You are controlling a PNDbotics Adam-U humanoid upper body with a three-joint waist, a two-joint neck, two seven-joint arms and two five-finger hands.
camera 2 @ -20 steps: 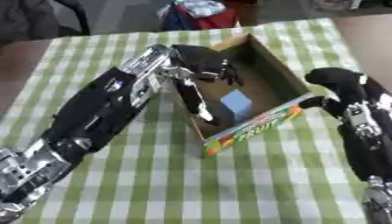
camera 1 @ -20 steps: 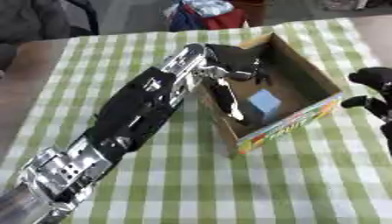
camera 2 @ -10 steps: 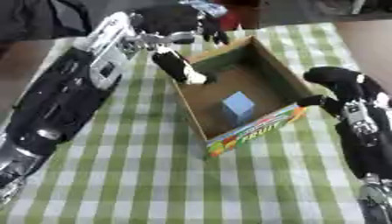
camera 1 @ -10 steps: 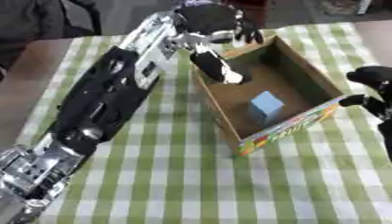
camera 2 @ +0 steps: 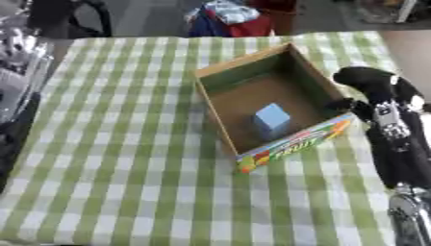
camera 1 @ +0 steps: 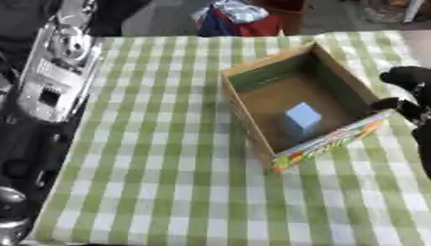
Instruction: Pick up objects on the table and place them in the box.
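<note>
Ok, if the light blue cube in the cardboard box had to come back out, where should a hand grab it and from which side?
Probably from straight above: the light blue cube sits on the floor of the open-topped cardboard box, whose walls block any sideways approach. Pinch two opposite upright faces with thumb and fingers.

Matt cardboard box on a checked cloth tablecloth.

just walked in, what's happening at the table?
The robot is clearing things into the open cardboard box on the green checked tablecloth. A light blue cube sits inside the box. The right hand rests at the box's right wall, holding nothing. The left arm is raised at the table's left edge; its hand is out of view.
</note>
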